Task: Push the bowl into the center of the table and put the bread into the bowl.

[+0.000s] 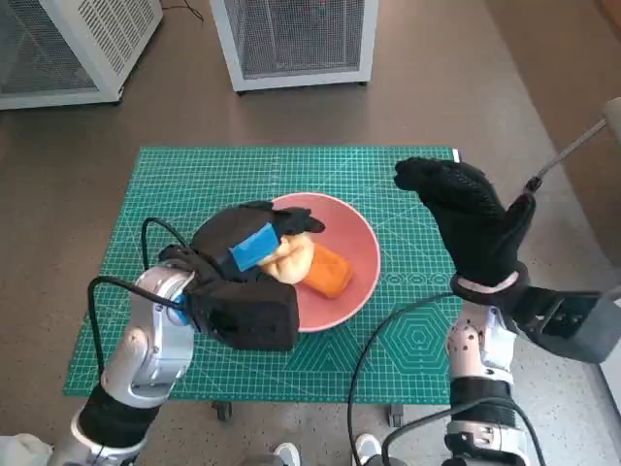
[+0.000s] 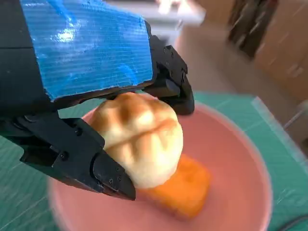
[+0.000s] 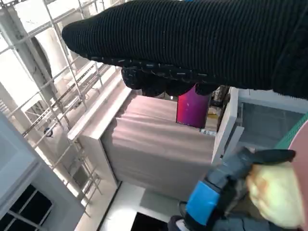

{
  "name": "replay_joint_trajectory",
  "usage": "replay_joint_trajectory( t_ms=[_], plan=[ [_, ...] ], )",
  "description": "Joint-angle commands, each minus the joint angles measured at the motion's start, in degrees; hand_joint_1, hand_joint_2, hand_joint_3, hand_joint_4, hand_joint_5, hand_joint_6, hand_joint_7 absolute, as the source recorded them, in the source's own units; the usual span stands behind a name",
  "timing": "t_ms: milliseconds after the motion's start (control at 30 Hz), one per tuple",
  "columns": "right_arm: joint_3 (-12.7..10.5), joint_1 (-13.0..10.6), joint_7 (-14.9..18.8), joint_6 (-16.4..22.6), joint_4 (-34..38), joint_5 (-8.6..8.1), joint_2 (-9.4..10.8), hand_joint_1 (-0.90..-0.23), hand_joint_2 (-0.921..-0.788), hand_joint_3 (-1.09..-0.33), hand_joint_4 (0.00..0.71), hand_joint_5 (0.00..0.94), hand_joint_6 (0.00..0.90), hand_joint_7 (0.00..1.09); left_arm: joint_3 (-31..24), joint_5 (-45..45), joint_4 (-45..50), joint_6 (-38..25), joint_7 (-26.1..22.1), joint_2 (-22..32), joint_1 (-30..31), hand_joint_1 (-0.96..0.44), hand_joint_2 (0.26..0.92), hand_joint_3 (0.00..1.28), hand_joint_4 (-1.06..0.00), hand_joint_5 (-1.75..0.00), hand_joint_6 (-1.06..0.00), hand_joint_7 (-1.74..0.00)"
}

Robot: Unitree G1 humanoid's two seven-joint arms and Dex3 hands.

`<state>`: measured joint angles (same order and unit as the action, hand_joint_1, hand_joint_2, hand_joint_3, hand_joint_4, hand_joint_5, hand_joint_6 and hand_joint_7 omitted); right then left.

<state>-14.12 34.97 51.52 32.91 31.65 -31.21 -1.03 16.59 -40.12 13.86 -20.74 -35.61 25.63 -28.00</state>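
A pink bowl point(image 1: 361, 243) sits near the middle of the green cutting mat point(image 1: 194, 184). An orange block point(image 1: 328, 271) lies inside it. My left hand point(image 1: 254, 254) holds a pale round bread roll point(image 1: 291, 259) just over the bowl's left side. In the left wrist view the roll point(image 2: 142, 137) sits between the black fingers point(image 2: 82, 156), above the orange block point(image 2: 185, 190) and the bowl point(image 2: 238, 159). My right hand point(image 1: 471, 216) hovers raised to the right of the bowl, holding nothing, fingers curled forward. The right wrist view shows the glove point(image 3: 202, 43) and the roll point(image 3: 274, 195).
Two white mesh-fronted cabinets point(image 1: 296, 39) point(image 1: 58, 44) stand on the floor beyond the table. A grey rod point(image 1: 568, 155) juts in at the right edge. Black cables point(image 1: 374, 359) loop by both forearms. Shoes point(image 1: 325, 451) show below the table's near edge.
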Motion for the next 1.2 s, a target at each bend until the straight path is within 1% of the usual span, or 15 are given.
replay_joint_trajectory(
  t_ms=[33, 200, 467, 533, 600, 633, 700, 733, 800, 867, 933, 967, 1033, 1100, 1200],
  plan=[
    [0.55, -0.88, -0.22, -0.11, 0.48, 0.37, 0.30, -0.531, -0.921, -0.563, 0.243, 0.000, 0.372, 0.00, -2.21, 2.28, 4.24, -0.67, -0.82, 0.53, 0.77, -0.13, 0.794, 0.00, -0.11, -0.01, -0.28, -0.03],
    [0.69, -0.59, 0.06, -0.35, 0.97, -0.01, 0.26, -0.535, -0.921, -0.561, 0.244, 0.000, 0.372, 0.00, -4.98, 6.17, 6.46, -0.04, 0.12, 0.36, 2.41, -0.14, 0.789, 0.00, -0.09, 0.00, -0.27, -0.01],
    [0.83, -0.10, 0.30, -1.21, 0.96, -0.54, 0.19, -0.537, -0.921, -0.553, 0.246, 0.001, 0.375, 0.00, -14.26, 16.78, 12.22, 2.76, 3.82, -1.07, 6.65, -0.12, 0.782, 0.00, -0.07, 0.00, -0.25, 0.00],
    [0.83, 0.02, 0.21, -1.32, 0.84, -0.54, 0.15, -0.538, -0.921, -0.552, 0.247, 0.002, 0.377, 0.00, -17.09, 20.49, 13.11, 4.67, 5.36, -2.05, 7.76, -0.13, 0.785, 0.00, -0.07, 0.00, -0.26, 0.00],
    [0.75, 0.27, 0.22, -1.34, 0.99, -0.53, 0.06, -0.539, -0.921, -0.551, 0.248, 0.002, 0.379, 0.01, -19.91, 24.48, 12.71, 8.28, 7.68, -3.53, 8.87, -0.16, 0.803, 0.01, -0.07, 0.00, -0.26, -0.01],
    [0.72, 0.40, 0.20, -1.32, 1.04, -0.53, 0.02, -0.539, -0.921, -0.551, 0.248, 0.002, 0.380, 0.01, -21.28, 26.53, 11.75, 11.56, 9.63, -4.75, 9.46, -0.17, 0.807, 0.01, -0.07, 0.00, -0.27, -0.01],
    [0.67, 0.64, 0.03, -1.20, 1.06, -0.43, -0.02, -0.540, -0.921, -0.551, 0.249, 0.002, 0.381, 0.01, -23.69, 30.56, 8.61, 19.21, 13.68, -7.40, 10.27, -0.27, 0.858, 0.04, -0.11, -0.02, -0.29, -0.02],
    [0.64, 0.79, -0.09, -1.03, 1.13, -0.32, -0.05, -0.540, -0.921, -0.551, 0.249, 0.002, 0.381, 0.01, -24.74, 32.72, 6.83, 22.66, 15.25, -8.81, 10.46, -0.29, 0.869, 0.04, -0.12, -0.02, -0.30, -0.03],
    [0.61, 0.95, -0.20, -0.84, 1.23, -0.21, -0.08, -0.543, -0.921, -0.551, 0.249, 0.002, 0.381, 0.01, -25.49, 34.88, 4.84, 26.11, 16.62, -9.83, 10.58, -0.38, 0.900, 0.09, -0.16, -0.04, -0.32, -0.04],
    [0.58, 1.19, -0.35, -0.66, 1.37, -0.09, -0.07, -0.544, -0.921, -0.551, 0.250, 0.002, 0.381, 0.01, -26.25, 37.36, 2.84, 29.44, 17.78, -11.23, 10.69, -0.43, 0.910, 0.13, -0.17, -0.04, -0.34, -0.05],
    [0.64, 1.79, -0.94, -0.24, 1.56, 0.43, 0.00, -0.545, -0.921, -0.551, 0.250, 0.002, 0.381, 0.01, -27.30, 40.16, 0.08, 33.23, 19.33, -13.10, 10.49, -0.47, 0.915, 0.17, -0.19, -0.05, -0.35, -0.06],
    [0.67, 2.03, -1.20, -0.10, 1.63, 0.65, 0.03, -0.544, -0.921, -0.550, 0.250, 0.002, 0.381, 0.01, -27.57, 41.03, -0.93, 34.55, 19.90, -13.59, 10.36, -0.50, 0.917, 0.22, -0.21, -0.05, -0.35, -0.06],
    [0.74, 2.70, -1.88, 0.25, 1.86, 1.17, 0.02, -0.541, -0.921, -0.549, 0.250, 0.002, 0.381, 0.01, -27.75, 42.02, -1.89, 36.02, 20.97, -14.16, 10.12, -0.53, 0.919, 0.27, -0.22, -0.05, -0.35, -0.07],
    [0.78, 3.23, -2.43, 0.57, 2.16, 1.52, -0.10, -0.536, -0.921, -0.543, 0.250, 0.001, 0.382, 0.01, -27.71, 42.75, -2.03, 36.39, 21.61, -14.33, 9.94, -0.56, 0.920, 0.33, -0.23, -0.05, -0.35, -0.07],
    [1.09, 4.27, -4.04, 1.24, 1.95, 2.56, -0.18, -0.537, -0.921, -0.541, 0.252, 0.002, 0.385, 0.01, -27.68, 45.00, -2.08, 36.31, 21.52, -14.30, 9.75, -0.59, 0.921, 0.38, -0.23, -0.04, -0.34, -0.07]
  ],
)
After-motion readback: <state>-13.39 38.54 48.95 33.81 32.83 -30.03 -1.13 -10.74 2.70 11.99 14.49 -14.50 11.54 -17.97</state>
